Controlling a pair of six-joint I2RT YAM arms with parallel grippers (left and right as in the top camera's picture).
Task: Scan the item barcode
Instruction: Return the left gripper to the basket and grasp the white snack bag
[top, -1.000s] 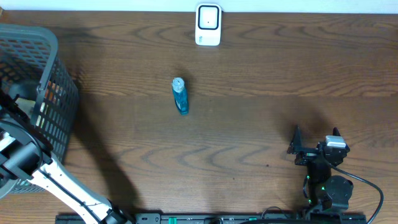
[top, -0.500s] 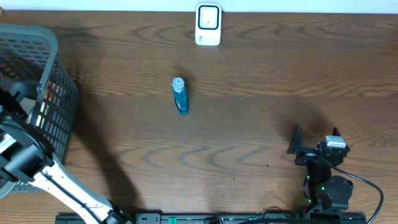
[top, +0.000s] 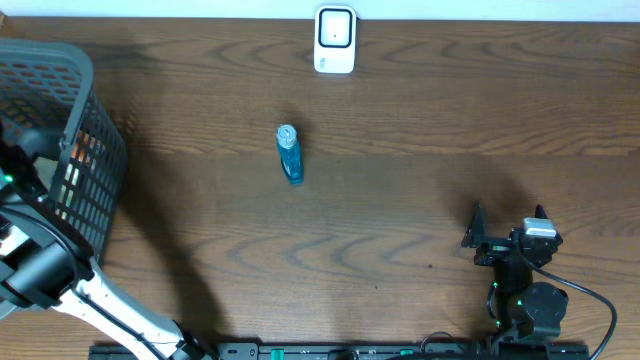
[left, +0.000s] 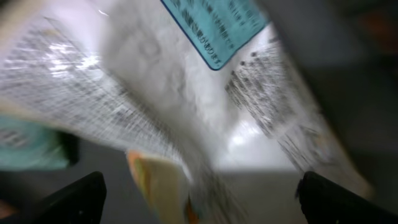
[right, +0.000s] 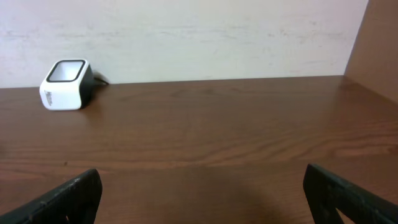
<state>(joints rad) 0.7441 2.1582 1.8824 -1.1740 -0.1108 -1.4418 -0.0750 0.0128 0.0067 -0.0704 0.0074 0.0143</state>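
My left arm (top: 40, 250) reaches into the grey mesh basket (top: 85, 70) at the table's left edge. In the left wrist view, my left gripper (left: 202, 200) is open, its dark fingertips (left: 81, 198) far apart above blurred packets. One is a white packet (left: 186, 93) with dense print and a teal label (left: 214, 25). No barcode can be made out. The white barcode scanner (top: 334, 40) stands at the back middle and also shows far left as the scanner (right: 65, 84) in the right wrist view. My right gripper (top: 508, 222) rests open at the front right, the gripper (right: 202, 194) holding nothing.
A small blue bottle (top: 289, 153) lies on the brown wooden table (top: 420, 130) between the basket and the scanner. A pale wall (right: 186, 37) rises behind the table. A brown panel (right: 379, 43) stands at the right in the right wrist view.
My left arm has shifted slightly at the basket. The right arm, the bottle and the scanner have stayed put.
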